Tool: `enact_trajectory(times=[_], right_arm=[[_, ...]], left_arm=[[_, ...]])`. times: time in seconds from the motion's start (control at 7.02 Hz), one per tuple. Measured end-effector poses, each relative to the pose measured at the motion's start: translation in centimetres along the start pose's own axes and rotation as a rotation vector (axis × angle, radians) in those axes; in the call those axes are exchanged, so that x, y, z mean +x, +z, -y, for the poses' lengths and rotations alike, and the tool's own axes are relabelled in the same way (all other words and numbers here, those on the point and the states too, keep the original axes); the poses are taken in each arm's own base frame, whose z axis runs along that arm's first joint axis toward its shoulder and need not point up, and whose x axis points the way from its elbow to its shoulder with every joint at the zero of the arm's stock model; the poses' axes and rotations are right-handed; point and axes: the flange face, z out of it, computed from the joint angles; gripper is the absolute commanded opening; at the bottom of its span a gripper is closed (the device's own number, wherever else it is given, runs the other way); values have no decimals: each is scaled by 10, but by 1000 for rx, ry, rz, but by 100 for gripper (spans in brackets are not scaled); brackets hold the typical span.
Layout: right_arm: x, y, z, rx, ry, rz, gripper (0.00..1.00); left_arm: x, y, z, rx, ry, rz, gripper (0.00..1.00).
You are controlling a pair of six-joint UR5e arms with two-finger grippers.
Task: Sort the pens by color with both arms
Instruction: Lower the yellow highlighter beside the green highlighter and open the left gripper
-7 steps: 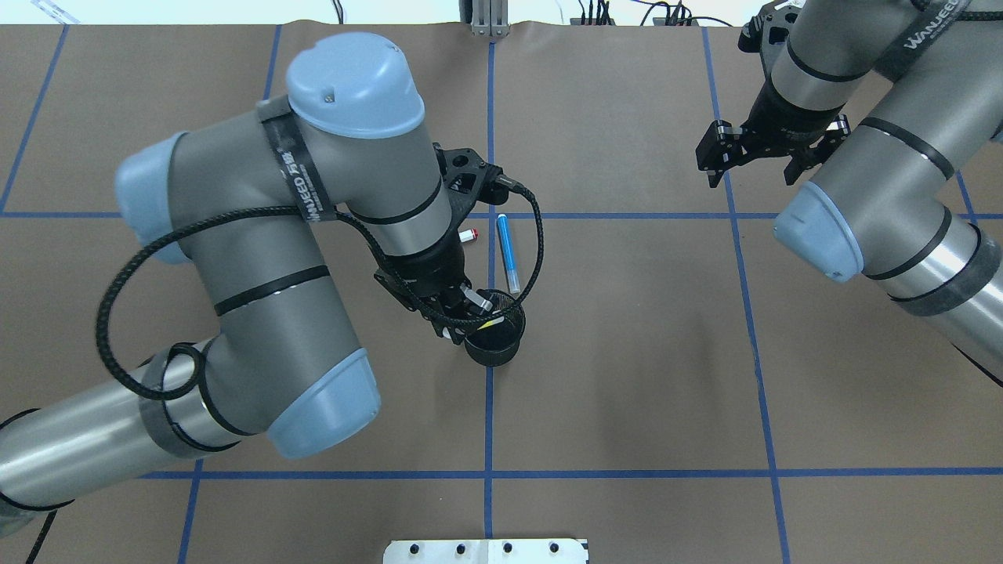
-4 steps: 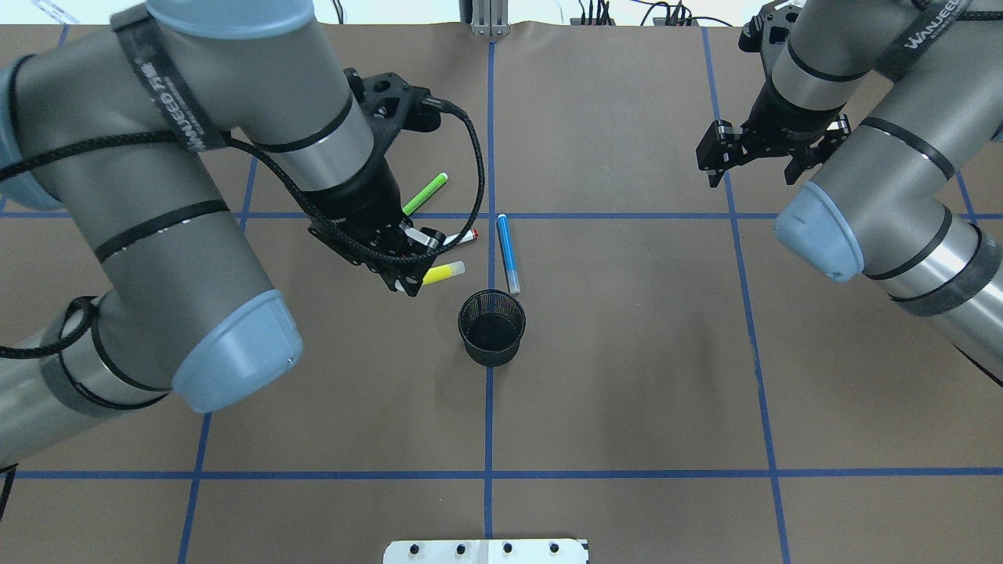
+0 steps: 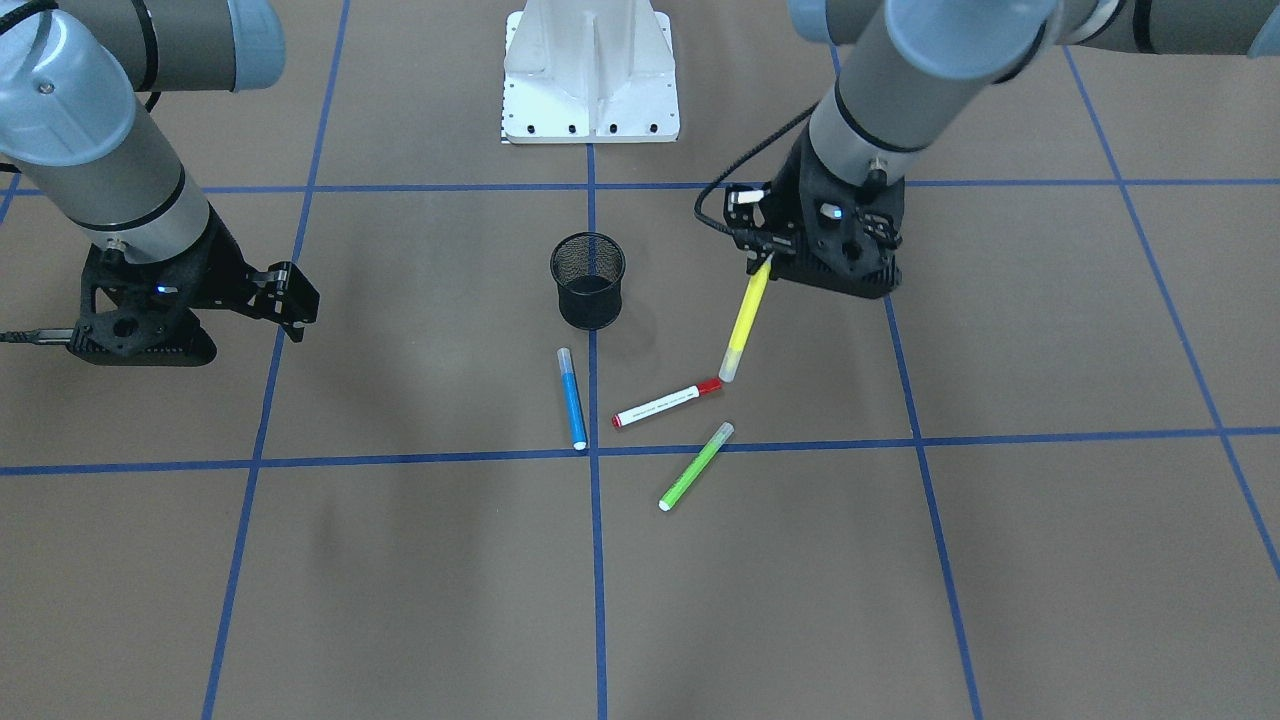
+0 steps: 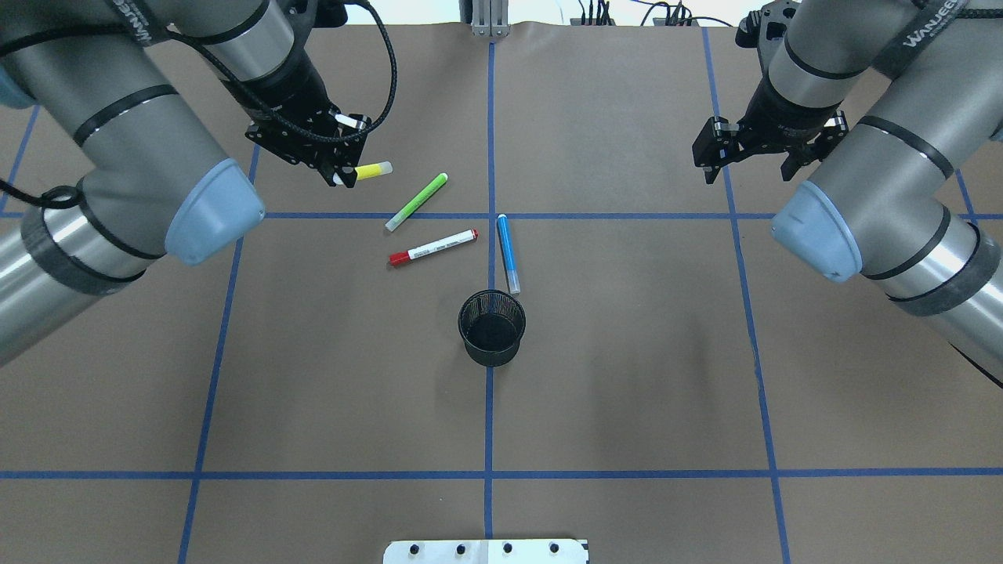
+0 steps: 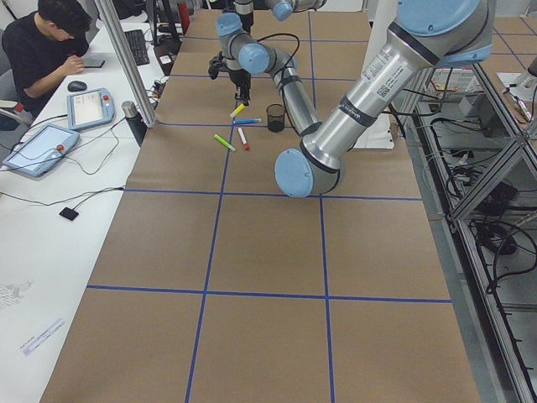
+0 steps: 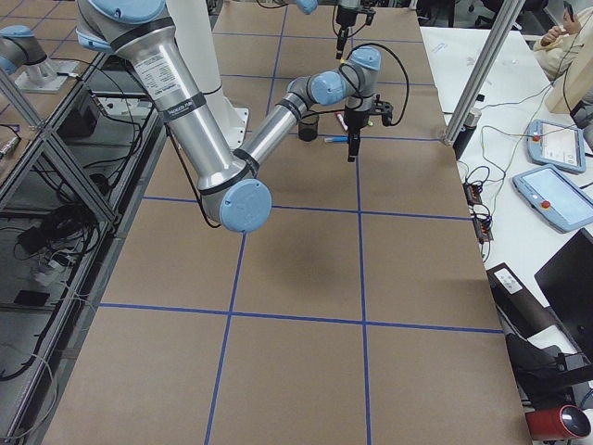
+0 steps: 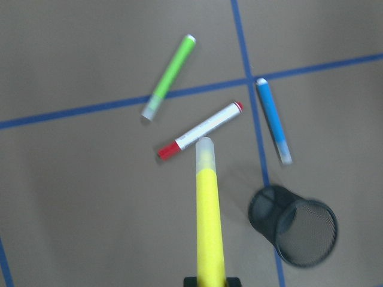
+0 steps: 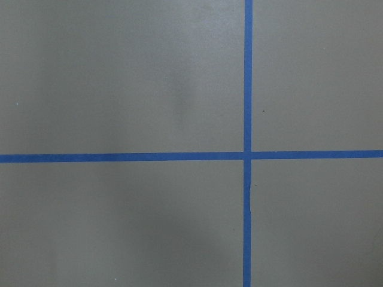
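Observation:
My left gripper is shut on the yellow pen, held above the table at the far left; in the front-facing view the yellow pen slants down from the gripper. On the paper lie the lime green pen, the white pen with a red cap and the blue pen. The left wrist view shows the yellow pen sticking out over them. My right gripper hangs open at the far right, with nothing between its fingers.
A black wire-mesh cup stands upright just in front of the blue pen's near end. The white pedestal base sits at the near edge. Blue tape lines grid the brown paper. A person sits at a side desk.
My left gripper has lifted the yellow pen away from the mesh cup and carried it far and to the left. The right gripper has barely shifted.

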Motion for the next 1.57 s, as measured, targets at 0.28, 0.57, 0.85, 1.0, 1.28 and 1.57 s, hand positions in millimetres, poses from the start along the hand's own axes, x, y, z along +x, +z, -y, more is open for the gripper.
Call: enact_trajectory(times=[0.28, 0.57, 0.85, 1.0, 1.28, 1.57], right_arm=[[-5, -1, 1, 12, -5, -7, 99], [-8, 0, 0, 14, -9, -11, 99], [-10, 1, -1, 14, -11, -13, 99], [-10, 2, -2, 15, -12, -15, 99], [-11, 3, -2, 14, -13, -17, 99], [-12, 4, -2, 13, -13, -18, 99]], left_arm=[[-43, 35, 51, 43, -23, -9, 12], [-84, 64, 83, 66, -39, -5, 12], [-102, 92, 96, 67, -39, -1, 13], [-99, 103, 95, 65, -39, 6, 13], [-86, 122, 87, 66, -39, 12, 15], [-80, 135, 80, 60, -30, 14, 46]])
